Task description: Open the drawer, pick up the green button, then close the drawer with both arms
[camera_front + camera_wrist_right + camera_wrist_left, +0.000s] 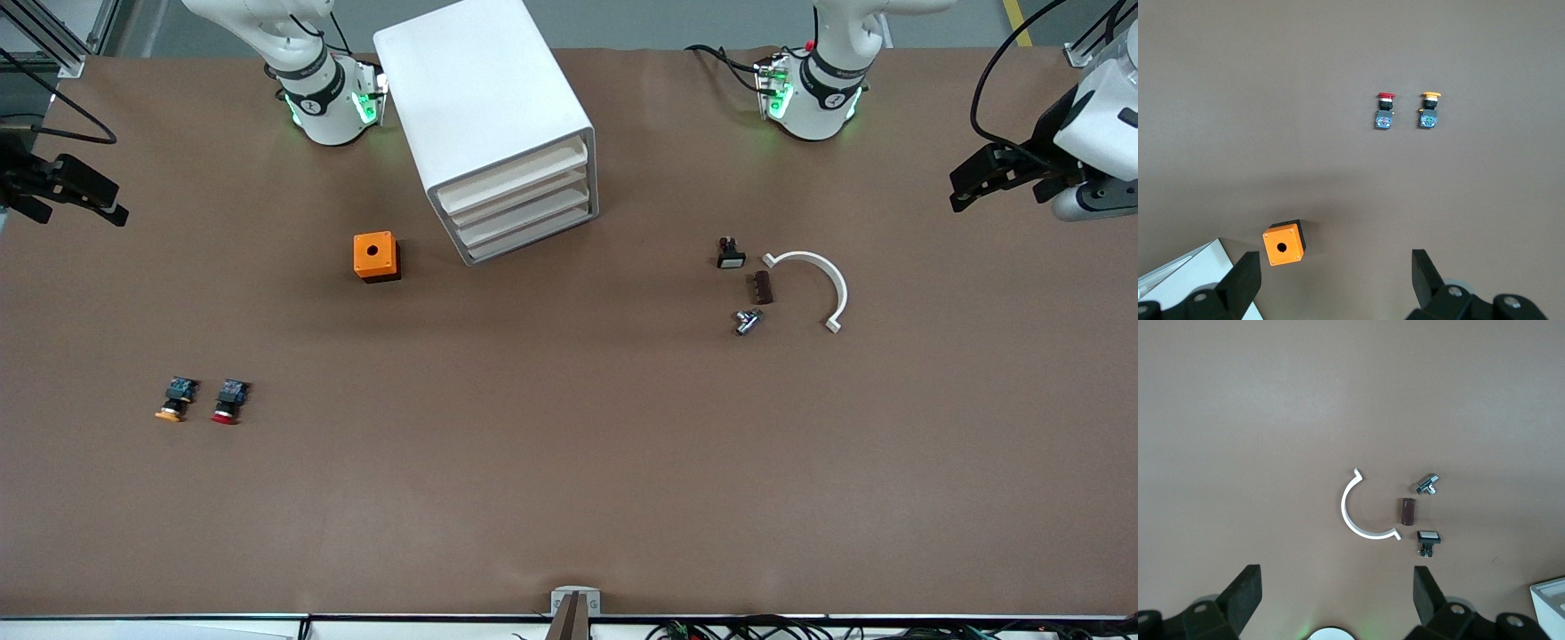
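We note all three drawers point(524, 206) shut in the cabinet point(480, 98), nearer the right arm's base. Right end effector point(67, 191) and left end effector point(987, 182) hang wide open, empty, at the surface's ends. Green button unseen.

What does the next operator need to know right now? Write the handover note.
Left tool: open, empty, up over the left arm's end of the table, waiting.
Right tool: open, empty, up over the right arm's end, waiting.
Cabinet: between the two bases, all three drawers shut.
Green button: not visible in any view.
On the table: orange-capped button beside red-capped button; orange box beside the cabinet; white curved clip and small parts.
Done: nothing.
Left: open drawer, take button, close drawer.
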### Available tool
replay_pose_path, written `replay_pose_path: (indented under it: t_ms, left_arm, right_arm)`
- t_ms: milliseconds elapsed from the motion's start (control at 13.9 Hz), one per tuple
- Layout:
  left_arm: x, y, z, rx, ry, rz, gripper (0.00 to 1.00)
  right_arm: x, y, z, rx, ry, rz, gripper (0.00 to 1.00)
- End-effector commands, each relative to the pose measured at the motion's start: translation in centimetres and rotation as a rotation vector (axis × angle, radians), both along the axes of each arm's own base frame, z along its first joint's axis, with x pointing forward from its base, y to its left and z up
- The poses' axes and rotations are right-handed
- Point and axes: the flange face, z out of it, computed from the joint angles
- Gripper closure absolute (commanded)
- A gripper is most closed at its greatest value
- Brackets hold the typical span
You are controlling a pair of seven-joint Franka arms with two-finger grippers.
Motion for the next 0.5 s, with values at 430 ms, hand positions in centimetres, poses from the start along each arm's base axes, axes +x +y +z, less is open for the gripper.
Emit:
replay_pose_path:
  t_ms: [430]
  left_arm:
    - [1.5, -0.3, 0.0, 0.003, 0.015, -0.014, 0.0]
  right_arm:
    - [-0.7, -0.1, 0.4, 0.012, -0.014, 0.003, 0.0]
